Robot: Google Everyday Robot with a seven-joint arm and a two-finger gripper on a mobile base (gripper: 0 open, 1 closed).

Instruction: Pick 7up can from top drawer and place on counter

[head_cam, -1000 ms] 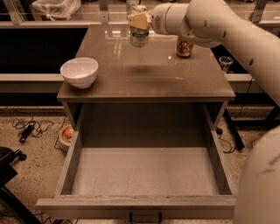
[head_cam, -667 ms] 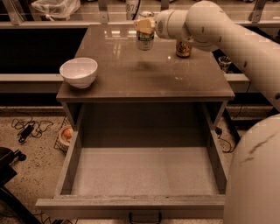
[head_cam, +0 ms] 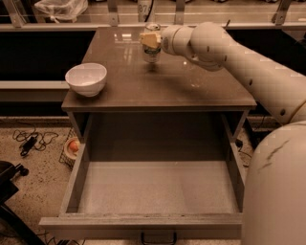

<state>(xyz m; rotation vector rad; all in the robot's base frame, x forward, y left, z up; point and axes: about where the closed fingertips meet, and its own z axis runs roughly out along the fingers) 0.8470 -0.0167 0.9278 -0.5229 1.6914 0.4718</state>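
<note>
The 7up can [head_cam: 152, 51] is upright at the far middle of the counter [head_cam: 158, 88], its base at or just above the surface. My gripper [head_cam: 150, 39] reaches in from the right and is shut on the can's upper part. The top drawer [head_cam: 158, 189] is pulled fully open below the counter, and its flat floor holds nothing. Its dark handle [head_cam: 158, 238] shows at the bottom edge. The arm hides the counter's far right part.
A white bowl [head_cam: 86, 79] stands at the counter's left edge. Cables [head_cam: 31, 139] and a small basket holding an orange object [head_cam: 71, 146] lie on the floor to the left. My arm [head_cam: 248, 67] spans the right side. A plastic bag [head_cam: 60, 8] lies behind the counter.
The gripper has lowered the can toward the counter and shifted it slightly left. The gold-orange can seen at the back right earlier is now hidden behind the arm.
</note>
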